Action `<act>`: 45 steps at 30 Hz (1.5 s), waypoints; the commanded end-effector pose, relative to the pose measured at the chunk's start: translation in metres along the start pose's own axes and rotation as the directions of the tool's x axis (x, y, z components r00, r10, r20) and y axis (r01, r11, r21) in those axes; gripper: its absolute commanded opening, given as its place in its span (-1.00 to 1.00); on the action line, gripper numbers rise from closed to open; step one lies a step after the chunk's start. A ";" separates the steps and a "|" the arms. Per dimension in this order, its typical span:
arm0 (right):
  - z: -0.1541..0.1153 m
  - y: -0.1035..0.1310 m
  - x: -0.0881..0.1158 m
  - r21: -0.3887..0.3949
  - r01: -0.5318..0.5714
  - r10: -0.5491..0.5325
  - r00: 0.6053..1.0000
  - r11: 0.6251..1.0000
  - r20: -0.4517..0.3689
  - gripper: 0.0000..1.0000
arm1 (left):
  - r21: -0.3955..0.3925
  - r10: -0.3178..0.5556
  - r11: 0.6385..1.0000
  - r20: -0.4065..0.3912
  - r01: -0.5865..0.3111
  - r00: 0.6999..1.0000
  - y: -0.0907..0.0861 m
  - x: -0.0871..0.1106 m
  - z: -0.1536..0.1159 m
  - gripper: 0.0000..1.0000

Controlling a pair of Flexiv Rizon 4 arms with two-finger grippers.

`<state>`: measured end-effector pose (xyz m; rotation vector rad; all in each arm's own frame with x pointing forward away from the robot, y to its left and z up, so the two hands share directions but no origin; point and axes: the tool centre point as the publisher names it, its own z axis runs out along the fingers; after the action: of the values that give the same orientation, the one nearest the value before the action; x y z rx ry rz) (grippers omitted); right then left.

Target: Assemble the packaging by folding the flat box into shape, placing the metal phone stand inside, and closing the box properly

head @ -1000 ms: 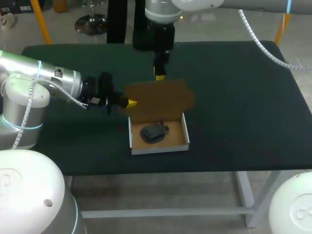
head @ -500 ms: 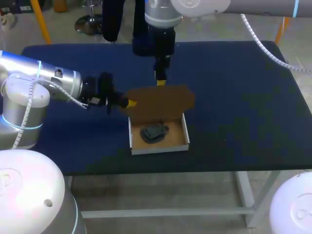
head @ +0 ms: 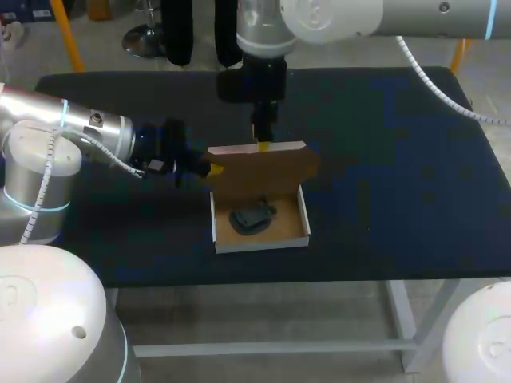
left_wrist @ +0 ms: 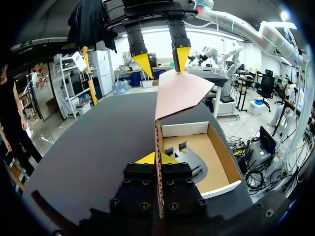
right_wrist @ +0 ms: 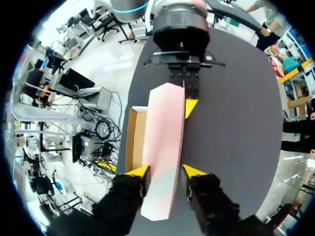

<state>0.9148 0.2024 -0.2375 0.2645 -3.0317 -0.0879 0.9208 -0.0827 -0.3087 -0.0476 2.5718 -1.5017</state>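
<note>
Lid (right_wrist: 165, 142) stands btwn spread R pincer (right_wrist: 166, 170) tips; L pincer (left_wrist: 157, 158) pinches lid's left edge.

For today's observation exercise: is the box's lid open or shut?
Open: the lid stands raised behind the box base, and the phone stand inside shows.

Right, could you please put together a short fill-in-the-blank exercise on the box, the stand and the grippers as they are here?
1. The metal phone stand lies ___ the box.
2. The box is not yet ___: its lid stands raised.
3. The gripper at the lid's top edge belongs to the ___ arm.

Missing words: inside; closed; right.
</note>
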 end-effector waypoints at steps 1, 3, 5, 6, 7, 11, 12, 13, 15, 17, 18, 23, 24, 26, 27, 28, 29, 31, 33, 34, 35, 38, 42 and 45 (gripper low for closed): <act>0.004 -0.001 0.001 -0.002 0.003 -0.002 1.000 1.000 0.008 -0.05 | 0.000 0.000 1.000 0.000 0.000 1.000 0.000 0.000 0.000 -1.00; 0.006 -0.001 0.000 -0.002 0.003 -0.003 1.000 1.000 0.006 -0.04 | 0.000 0.000 1.000 0.000 0.000 1.000 0.000 0.000 0.000 -1.00; 0.008 -0.001 -0.001 -0.002 0.003 -0.003 1.000 1.000 0.004 -0.04 | 0.000 0.000 1.000 0.000 0.000 1.000 0.000 0.000 0.000 -1.00; 0.008 -0.001 -0.002 -0.002 0.004 -0.004 1.000 1.000 0.002 -0.04 | 0.000 0.000 1.000 0.000 0.000 1.000 0.000 0.000 0.000 -1.00; 0.009 0.000 -0.003 -0.002 0.004 -0.004 1.000 1.000 0.000 -0.03 | 0.000 0.000 1.000 0.000 0.000 1.000 0.000 0.000 0.000 -1.00; 0.011 0.001 -0.007 -0.001 0.006 -0.006 1.000 1.000 -0.004 -0.01 | 0.000 0.000 1.000 0.000 0.000 1.000 0.000 0.000 0.000 -1.00; 0.011 0.001 -0.008 0.000 0.007 -0.007 1.000 1.000 -0.005 -0.01 | 0.000 0.000 1.000 0.000 0.000 1.000 0.000 0.000 0.000 -1.00; 0.012 0.001 -0.009 0.000 0.007 -0.007 1.000 1.000 -0.006 -0.01 | 0.000 0.000 1.000 0.000 0.000 1.000 0.000 0.000 0.000 -1.00; 0.013 0.002 -0.010 0.000 0.008 -0.008 1.000 1.000 -0.008 -0.01 | 0.000 0.000 1.000 0.000 0.000 1.000 0.000 0.000 0.000 -1.00; 0.013 0.002 -0.011 0.000 0.009 -0.009 1.000 1.000 -0.010 0.00 | 0.000 0.000 1.000 0.000 0.000 1.000 0.000 0.000 0.000 -1.00; 0.014 0.002 -0.011 0.001 0.010 -0.010 1.000 1.000 -0.011 0.01 | 0.000 0.000 1.000 0.000 0.000 1.000 0.000 0.000 0.000 -1.00; 0.016 0.004 -0.013 0.003 0.014 -0.014 1.000 1.000 -0.020 0.15 | 0.000 0.000 1.000 0.000 0.000 1.000 0.000 0.000 0.000 -1.00; 0.017 0.004 -0.014 0.004 0.015 -0.015 1.000 1.000 -0.023 0.18 | 0.000 0.000 1.000 0.000 0.000 1.000 0.000 0.000 0.000 -1.00; 0.019 0.005 -0.014 0.004 0.016 -0.016 0.999 1.000 -0.030 0.22 | 0.000 0.000 1.000 0.000 0.000 1.000 0.000 0.000 0.000 -1.00; 0.020 0.005 -0.015 0.005 0.017 -0.017 0.999 1.000 -0.034 0.22 | 0.000 0.000 1.000 0.000 0.000 1.000 0.000 0.000 0.000 -1.00; 0.021 0.006 -0.015 0.005 0.017 -0.017 0.999 1.000 -0.036 0.22 | 0.000 0.000 1.000 0.000 0.000 1.000 0.000 0.000 0.000 -1.00; 0.022 0.006 -0.016 0.004 0.018 -0.018 0.999 1.000 -0.041 0.21 | 0.000 0.000 1.000 0.000 0.000 1.000 0.000 0.000 0.000 -1.00; 0.023 0.006 -0.018 0.004 0.019 -0.019 0.999 1.000 -0.049 0.18 | 0.000 0.000 1.000 0.000 0.000 1.000 0.000 0.000 0.000 -1.00; 0.025 0.007 -0.019 0.005 0.018 -0.018 0.998 1.000 -0.056 0.12 | 0.000 0.000 1.000 0.000 0.000 1.000 0.000 0.000 0.000 -1.00; 0.025 0.007 -0.020 0.005 0.018 -0.018 0.998 1.000 -0.060 0.05 | 0.000 0.000 1.000 0.000 0.000 1.000 0.000 0.000 0.000 -1.00; 0.026 0.007 -0.021 0.006 0.017 -0.017 0.998 1.000 -0.064 0.00 | 0.000 0.000 1.000 0.000 0.000 1.000 0.000 0.000 0.000 -1.00; 0.028 0.007 -0.023 0.010 0.016 -0.015 0.997 1.000 -0.078 -0.12 | 0.000 0.000 1.000 0.000 0.000 1.000 0.000 0.000 0.000 -1.00; 0.032 0.007 -0.025 0.016 0.014 -0.012 0.995 1.000 -0.099 -0.48 | 0.000 0.000 1.000 0.000 0.000 1.000 0.000 0.000 0.000 -1.00; 0.034 0.008 -0.025 0.018 0.013 -0.011 0.994 1.000 -0.105 -0.98 | 0.000 0.000 1.000 0.000 0.000 1.000 0.000 0.000 0.000 -1.00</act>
<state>0.9292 0.2101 -0.2711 0.2784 -2.9544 -0.0629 0.9215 -0.0817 -0.3094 -0.0498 2.5711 -1.5006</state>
